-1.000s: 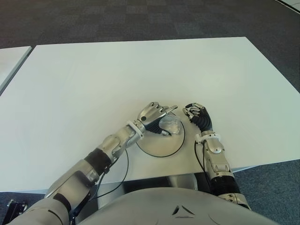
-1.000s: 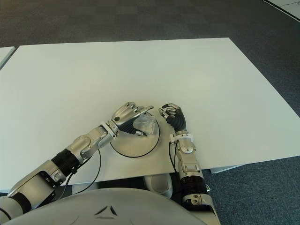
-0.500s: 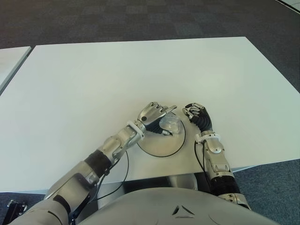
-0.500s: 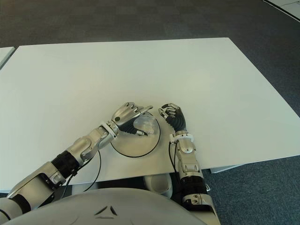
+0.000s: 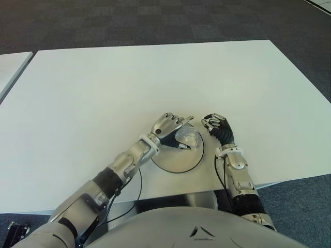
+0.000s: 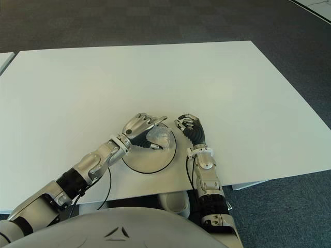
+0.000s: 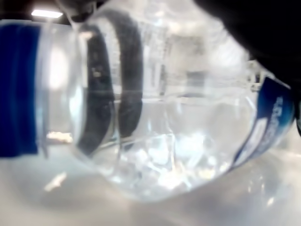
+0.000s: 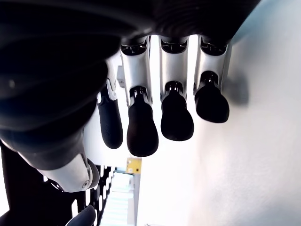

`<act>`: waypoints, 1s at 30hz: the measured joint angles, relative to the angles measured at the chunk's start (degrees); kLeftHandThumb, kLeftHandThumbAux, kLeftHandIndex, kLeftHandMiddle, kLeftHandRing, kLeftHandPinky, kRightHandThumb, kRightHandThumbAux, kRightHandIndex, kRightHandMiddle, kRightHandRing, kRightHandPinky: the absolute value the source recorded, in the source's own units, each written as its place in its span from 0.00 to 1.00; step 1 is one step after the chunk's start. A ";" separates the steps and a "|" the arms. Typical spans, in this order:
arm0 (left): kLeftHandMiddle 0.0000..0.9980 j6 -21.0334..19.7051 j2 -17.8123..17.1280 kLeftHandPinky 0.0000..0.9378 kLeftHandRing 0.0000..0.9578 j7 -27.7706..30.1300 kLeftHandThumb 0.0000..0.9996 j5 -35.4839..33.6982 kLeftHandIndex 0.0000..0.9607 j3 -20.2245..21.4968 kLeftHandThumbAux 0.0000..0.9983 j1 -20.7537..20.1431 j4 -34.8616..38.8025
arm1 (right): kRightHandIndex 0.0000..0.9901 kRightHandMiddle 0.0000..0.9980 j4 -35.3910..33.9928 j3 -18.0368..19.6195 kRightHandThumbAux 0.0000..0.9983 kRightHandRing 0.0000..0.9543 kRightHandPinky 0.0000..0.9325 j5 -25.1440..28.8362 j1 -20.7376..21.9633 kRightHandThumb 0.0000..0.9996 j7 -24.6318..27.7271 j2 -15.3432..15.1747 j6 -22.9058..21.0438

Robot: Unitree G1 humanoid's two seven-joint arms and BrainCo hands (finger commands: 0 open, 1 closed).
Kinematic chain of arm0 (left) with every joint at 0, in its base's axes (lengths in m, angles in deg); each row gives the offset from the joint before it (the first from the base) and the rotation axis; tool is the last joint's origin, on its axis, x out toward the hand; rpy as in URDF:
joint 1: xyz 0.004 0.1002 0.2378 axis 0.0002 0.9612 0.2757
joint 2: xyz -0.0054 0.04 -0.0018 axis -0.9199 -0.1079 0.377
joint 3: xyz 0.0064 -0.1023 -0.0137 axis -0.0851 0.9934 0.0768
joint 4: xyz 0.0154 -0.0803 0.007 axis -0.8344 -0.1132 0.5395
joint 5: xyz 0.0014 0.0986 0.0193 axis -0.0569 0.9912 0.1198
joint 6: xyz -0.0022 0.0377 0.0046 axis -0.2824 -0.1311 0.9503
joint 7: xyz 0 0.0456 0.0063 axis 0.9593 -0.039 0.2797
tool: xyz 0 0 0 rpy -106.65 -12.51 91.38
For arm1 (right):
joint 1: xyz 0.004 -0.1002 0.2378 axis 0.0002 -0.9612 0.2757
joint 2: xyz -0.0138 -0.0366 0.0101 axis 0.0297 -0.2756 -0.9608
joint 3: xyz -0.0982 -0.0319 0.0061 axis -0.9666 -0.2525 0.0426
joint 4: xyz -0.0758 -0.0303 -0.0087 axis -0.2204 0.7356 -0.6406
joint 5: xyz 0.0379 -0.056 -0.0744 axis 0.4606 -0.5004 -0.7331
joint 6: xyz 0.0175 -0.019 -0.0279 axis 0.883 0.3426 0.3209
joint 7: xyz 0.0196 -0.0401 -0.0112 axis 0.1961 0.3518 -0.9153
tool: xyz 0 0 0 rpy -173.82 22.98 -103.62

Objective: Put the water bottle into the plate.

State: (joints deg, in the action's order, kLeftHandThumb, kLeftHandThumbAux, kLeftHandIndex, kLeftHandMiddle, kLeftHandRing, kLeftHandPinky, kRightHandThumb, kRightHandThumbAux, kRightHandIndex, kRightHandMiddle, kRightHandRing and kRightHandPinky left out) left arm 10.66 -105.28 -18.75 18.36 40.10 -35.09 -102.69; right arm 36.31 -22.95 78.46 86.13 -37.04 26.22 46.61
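A small clear water bottle (image 5: 187, 137) with a blue cap and label lies on its side over the far part of a round silvery plate (image 5: 178, 161) near the table's front edge. My left hand (image 5: 168, 128) reaches in from the left, its fingers curled over the bottle. In the left wrist view the bottle (image 7: 164, 117) fills the picture, low over a pale surface. My right hand (image 5: 217, 127) shows just right of the plate with its fingers (image 8: 141, 129) curled and nothing in them.
The white table (image 5: 155, 77) stretches wide beyond the plate. Its front edge runs just below the plate and my right forearm. A second white table (image 5: 10, 67) stands at the far left. A black cable (image 5: 135, 186) hangs under my left forearm.
My left hand has stayed in place, but its fingers have opened a little. The right hand has not moved.
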 measured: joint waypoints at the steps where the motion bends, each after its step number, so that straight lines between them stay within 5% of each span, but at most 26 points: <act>1: 0.00 0.01 0.00 0.00 0.00 -0.29 0.15 -0.14 0.00 0.22 0.32 0.31 0.28 | 0.44 0.76 -0.02 -0.01 0.73 0.79 0.81 0.00 0.00 0.70 0.00 0.00 0.00; 30: 0.00 1.72 -2.04 0.00 0.00 -2.76 0.18 -6.86 0.00 11.55 0.29 9.62 11.18 | 0.44 0.77 0.32 0.12 0.73 0.79 0.80 0.08 0.28 0.70 1.19 -0.70 -0.05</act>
State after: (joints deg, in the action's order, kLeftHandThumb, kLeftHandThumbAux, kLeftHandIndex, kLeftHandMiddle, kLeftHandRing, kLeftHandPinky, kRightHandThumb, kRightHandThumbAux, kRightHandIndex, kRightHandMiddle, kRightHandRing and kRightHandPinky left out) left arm 12.38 -107.32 -21.51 11.50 51.65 -25.46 -91.51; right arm 36.63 -22.83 78.54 86.41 -35.85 25.52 46.56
